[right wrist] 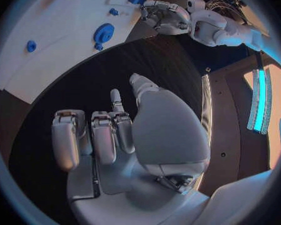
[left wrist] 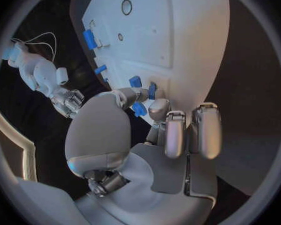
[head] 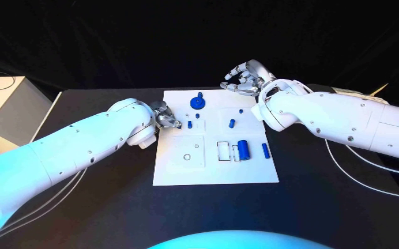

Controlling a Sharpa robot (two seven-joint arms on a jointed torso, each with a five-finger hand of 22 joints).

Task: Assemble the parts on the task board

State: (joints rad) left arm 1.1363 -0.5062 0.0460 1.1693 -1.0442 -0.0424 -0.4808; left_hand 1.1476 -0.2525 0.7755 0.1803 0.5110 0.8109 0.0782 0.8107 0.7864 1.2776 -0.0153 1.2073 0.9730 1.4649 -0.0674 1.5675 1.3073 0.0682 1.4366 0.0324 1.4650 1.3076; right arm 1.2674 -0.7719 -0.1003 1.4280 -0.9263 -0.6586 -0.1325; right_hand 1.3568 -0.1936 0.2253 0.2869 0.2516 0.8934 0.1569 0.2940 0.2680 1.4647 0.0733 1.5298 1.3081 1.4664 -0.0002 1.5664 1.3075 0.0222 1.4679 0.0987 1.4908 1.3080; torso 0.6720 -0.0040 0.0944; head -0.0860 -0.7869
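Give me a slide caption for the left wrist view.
Left hand pinches a blue part at the board's edge.

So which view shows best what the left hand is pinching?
The left wrist view: the left hand pinches a small blue part at the task board edge. In the head view the fingers hide it; in the right wrist view it's distant.

My left hand [left wrist: 154,130] sits right at the edge of the task board [left wrist: 178,35], thumb and a finger pinching a small blue part [left wrist: 139,109] just off the board's rim. Two more blue parts [left wrist: 135,81] right next to my fingertips, on the board. Further along there's a bigger blue piece [left wrist: 90,39] and another small one [left wrist: 100,69]. Also a ring-shaped hole [left wrist: 127,7] at the far end. My right hand [left wrist: 67,101] is over past the board, fingers curled, can't tell if it's got anything.
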